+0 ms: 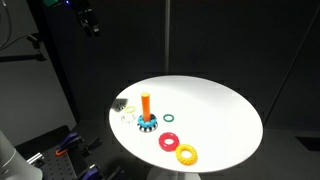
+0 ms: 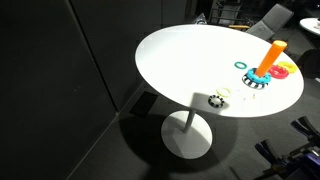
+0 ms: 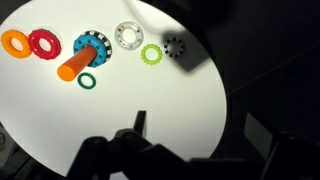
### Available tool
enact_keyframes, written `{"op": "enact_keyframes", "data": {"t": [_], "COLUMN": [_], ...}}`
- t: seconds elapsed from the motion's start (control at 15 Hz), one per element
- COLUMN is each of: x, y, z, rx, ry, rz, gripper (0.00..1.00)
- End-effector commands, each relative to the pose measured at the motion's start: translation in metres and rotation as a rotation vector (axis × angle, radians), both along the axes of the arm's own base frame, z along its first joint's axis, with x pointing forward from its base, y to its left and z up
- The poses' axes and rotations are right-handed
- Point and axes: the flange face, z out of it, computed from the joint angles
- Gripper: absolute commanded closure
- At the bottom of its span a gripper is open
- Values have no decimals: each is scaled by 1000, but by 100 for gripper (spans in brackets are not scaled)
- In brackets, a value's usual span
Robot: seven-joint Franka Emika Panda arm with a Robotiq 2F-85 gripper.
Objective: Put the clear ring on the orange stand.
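The orange stand (image 3: pixel 73 67) rises from its blue toothed base (image 3: pixel 90 47) on the white round table (image 3: pixel 120 100). It also shows in both exterior views (image 1: pixel 147 104) (image 2: pixel 270 55). The clear ring (image 3: pixel 127 35) lies flat on the table just beside the base, apart from it. In an exterior view it is a faint whitish spot (image 2: pixel 222 93). My gripper (image 3: pixel 200 135) is open and empty, its dark fingers at the bottom of the wrist view. It hangs high above the table, far from the ring, in an exterior view (image 1: pixel 88 19).
A dark green ring (image 3: pixel 87 80), a red ring (image 3: pixel 43 43) and an orange-yellow ring (image 3: pixel 14 42) lie near the stand. A light green ring (image 3: pixel 151 54) and a small black gear piece (image 3: pixel 175 46) lie next to the clear ring. The table edge (image 3: pixel 222 110) is close.
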Motion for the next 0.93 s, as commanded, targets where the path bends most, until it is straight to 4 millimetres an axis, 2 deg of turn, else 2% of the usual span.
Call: {"op": "enact_keyframes", "data": {"t": [0.0, 0.33, 0.87], "x": [5, 23, 52], "y": [-2, -14, -43], "z": [-1, -15, -86], "rx": [-4, -15, -26], "ry": [11, 54, 234], "rz": [-13, -60, -112], "gripper": [0, 0, 0]}}
